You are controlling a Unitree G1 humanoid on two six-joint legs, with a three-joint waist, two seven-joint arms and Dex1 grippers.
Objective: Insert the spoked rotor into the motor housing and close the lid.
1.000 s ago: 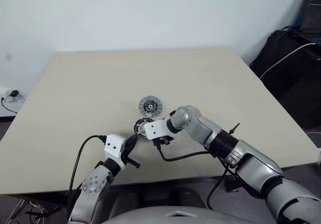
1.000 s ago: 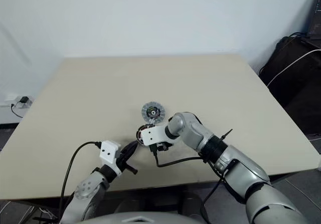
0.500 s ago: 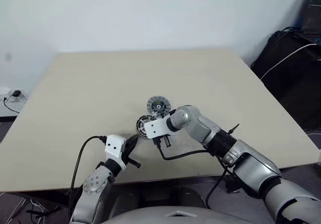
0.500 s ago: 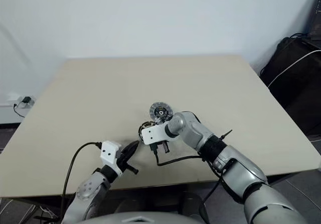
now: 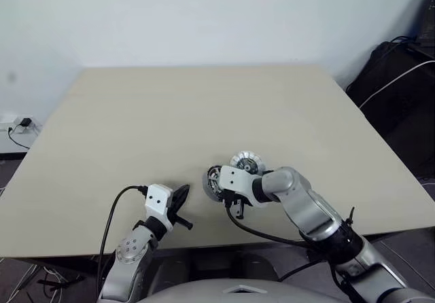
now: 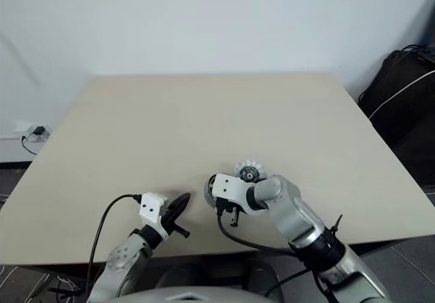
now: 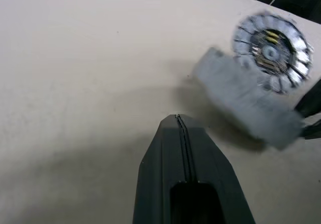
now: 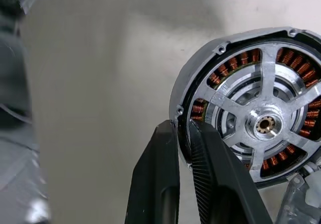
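Copper-wound motor housing point(image 8: 261, 103), spoked rotor point(image 8: 264, 124) already seated, is being pinched at its rim by the right gripper point(image 8: 183, 133), the left gripper point(image 7: 179, 121) is idling with jaws closed empty, and the lid point(image 5: 246, 162) just beside looks to be wanted next.

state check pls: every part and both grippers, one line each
spoked rotor: seated in the housing, spokes over the windings
motor housing: open, no lid, rim pinched, tilted on edge
lid: off, tipped up at a slant, dark-centre face up
right gripper: shut on the housing rim
left gripper: shut, holding nothing
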